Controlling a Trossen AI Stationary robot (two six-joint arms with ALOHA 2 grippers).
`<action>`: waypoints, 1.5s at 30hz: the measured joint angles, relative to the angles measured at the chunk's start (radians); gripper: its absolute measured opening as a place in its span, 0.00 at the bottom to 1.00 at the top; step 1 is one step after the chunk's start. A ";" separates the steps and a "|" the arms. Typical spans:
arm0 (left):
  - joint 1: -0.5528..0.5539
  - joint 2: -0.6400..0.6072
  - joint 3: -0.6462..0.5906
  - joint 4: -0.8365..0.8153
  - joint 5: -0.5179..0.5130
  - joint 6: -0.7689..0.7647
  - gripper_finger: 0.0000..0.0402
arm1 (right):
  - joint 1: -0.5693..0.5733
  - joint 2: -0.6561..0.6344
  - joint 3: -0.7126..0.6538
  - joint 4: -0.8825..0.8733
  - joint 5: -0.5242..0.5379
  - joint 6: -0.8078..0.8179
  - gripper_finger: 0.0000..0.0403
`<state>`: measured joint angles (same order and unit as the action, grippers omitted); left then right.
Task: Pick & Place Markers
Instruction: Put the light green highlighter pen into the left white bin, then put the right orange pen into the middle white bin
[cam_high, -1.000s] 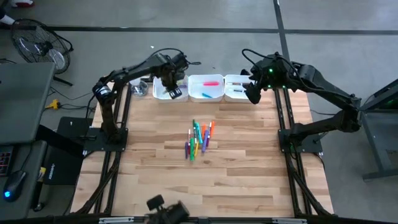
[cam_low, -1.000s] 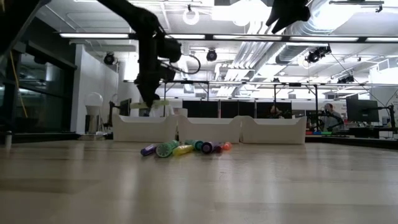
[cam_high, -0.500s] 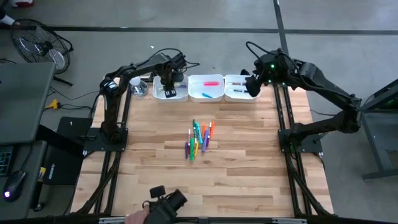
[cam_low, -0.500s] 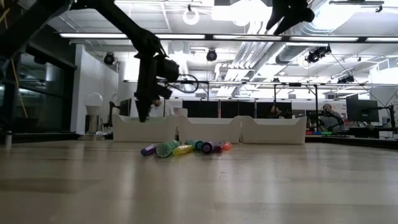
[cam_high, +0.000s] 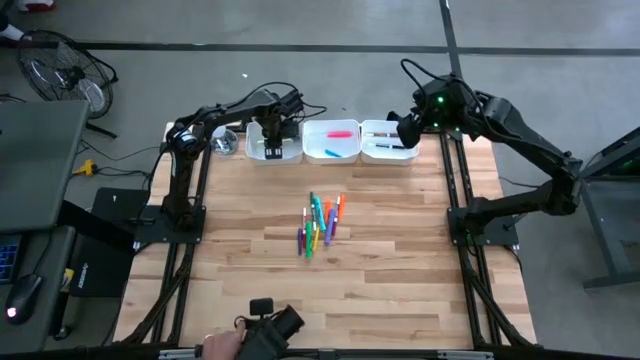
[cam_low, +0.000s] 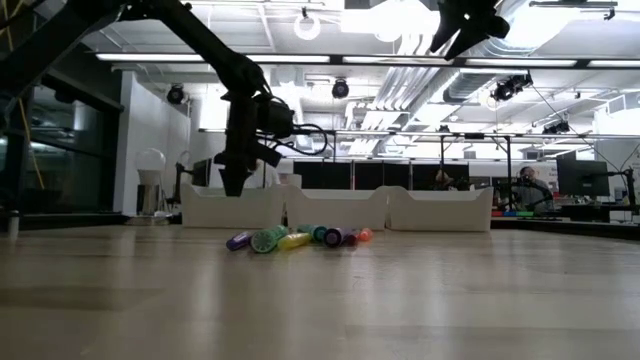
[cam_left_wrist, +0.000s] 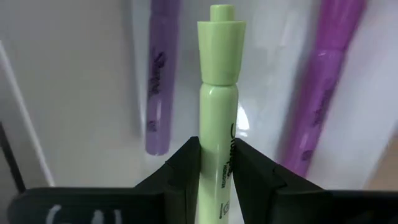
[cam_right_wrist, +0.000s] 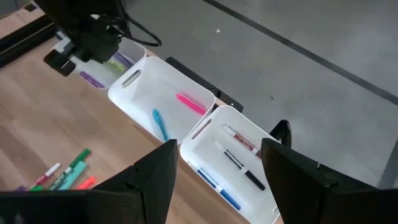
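Observation:
My left gripper (cam_high: 270, 140) is down inside the left white tray (cam_high: 252, 150), shut on a light green marker (cam_left_wrist: 219, 74). Two purple markers (cam_left_wrist: 158, 81) lie on that tray's floor beneath it. The low view shows this gripper (cam_low: 235, 182) dipping behind the tray wall. My right gripper (cam_right_wrist: 217, 180) is open and hovers high over the right tray (cam_high: 385, 152), touching nothing. A pile of several markers (cam_high: 320, 222) in green, orange, purple, yellow and blue lies on the table's middle, seen also in the low view (cam_low: 300, 238). My left gripper pinches the green marker between its two fingers on the barrel (cam_left_wrist: 217, 134), well back from the capped end (cam_left_wrist: 222, 25), which sticks out past the fingertips. The fingers reach down into the tray from above. Whether the marker touches the tray floor, I cannot tell.
The middle tray (cam_high: 345, 155) holds a pink marker (cam_right_wrist: 189, 102) and a blue one (cam_right_wrist: 158, 123). The right tray holds several dark, red and blue markers (cam_right_wrist: 239, 163). A person's hand with a dark device (cam_high: 265, 330) is at the near edge. Bare wood surrounds the pile.
My left gripper has come down from above the left tray's rim into the tray, carrying the green marker, and stayed shut on it. My right gripper has drifted toward the far edge. The hand with the dark device has appeared at the near edge.

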<state>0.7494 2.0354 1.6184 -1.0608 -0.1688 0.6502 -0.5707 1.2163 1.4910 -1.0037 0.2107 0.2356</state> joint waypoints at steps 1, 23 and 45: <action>0.000 0.000 0.000 -0.005 0.001 0.000 0.22 | -0.003 0.000 0.000 0.000 0.000 0.000 0.55; -0.017 0.000 0.088 -0.220 0.004 -0.269 0.35 | -0.008 0.000 0.000 -0.001 -0.034 -0.191 0.55; -0.258 -0.282 0.012 -0.277 0.049 -0.833 0.36 | 0.038 0.127 -0.001 -0.076 -0.177 -0.183 0.55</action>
<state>0.4913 1.7537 1.6300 -1.3374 -0.1193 -0.1829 -0.5323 1.3428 1.4900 -1.0798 0.0339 0.0530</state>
